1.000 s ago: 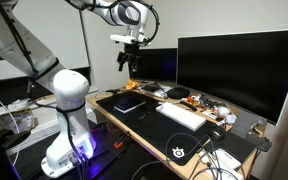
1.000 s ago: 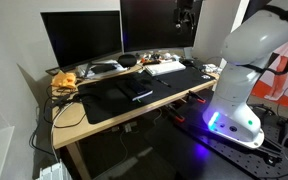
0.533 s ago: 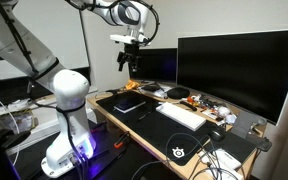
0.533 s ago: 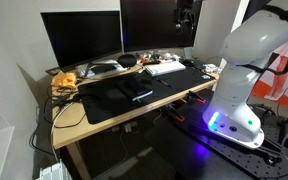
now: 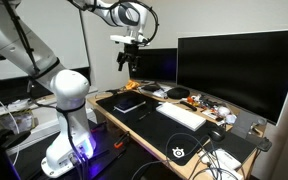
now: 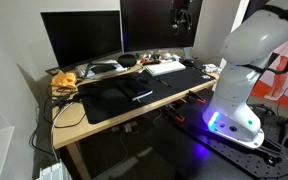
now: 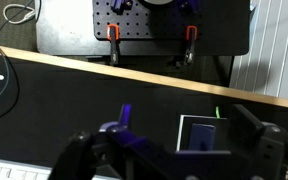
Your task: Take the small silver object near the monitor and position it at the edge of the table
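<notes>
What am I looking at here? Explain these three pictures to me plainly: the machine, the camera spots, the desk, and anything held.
The white machine is a robot arm standing beside a desk. Two pictures come from cameras set around the room; the third comes from a camera on the arm's wrist, looking straight down. The arm's claw hangs high above the table, in front of two dark monitors. In the wrist view its dark fingers stand apart with nothing between them, so it holds nothing. The table is pale wood, mostly covered by black mats. On it lie a white keyboard, a dark flat device and a heap of small clutter near the monitors, too small to name.
</notes>
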`<action>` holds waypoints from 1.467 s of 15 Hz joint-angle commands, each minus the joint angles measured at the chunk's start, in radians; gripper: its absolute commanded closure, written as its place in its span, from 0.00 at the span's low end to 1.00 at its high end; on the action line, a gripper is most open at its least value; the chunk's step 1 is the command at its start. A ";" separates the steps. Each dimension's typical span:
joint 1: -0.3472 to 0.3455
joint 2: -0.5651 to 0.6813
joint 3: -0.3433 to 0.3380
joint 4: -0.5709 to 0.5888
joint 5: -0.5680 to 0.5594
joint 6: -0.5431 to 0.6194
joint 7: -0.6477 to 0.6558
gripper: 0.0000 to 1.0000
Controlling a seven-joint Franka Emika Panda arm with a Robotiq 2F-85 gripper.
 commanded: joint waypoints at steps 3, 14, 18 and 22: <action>0.006 0.124 0.041 0.075 0.059 0.076 0.029 0.00; 0.002 0.378 0.038 0.218 0.059 0.314 -0.050 0.00; -0.005 0.397 0.047 0.222 0.056 0.327 -0.038 0.00; -0.006 0.415 0.048 0.231 0.056 0.327 -0.038 0.00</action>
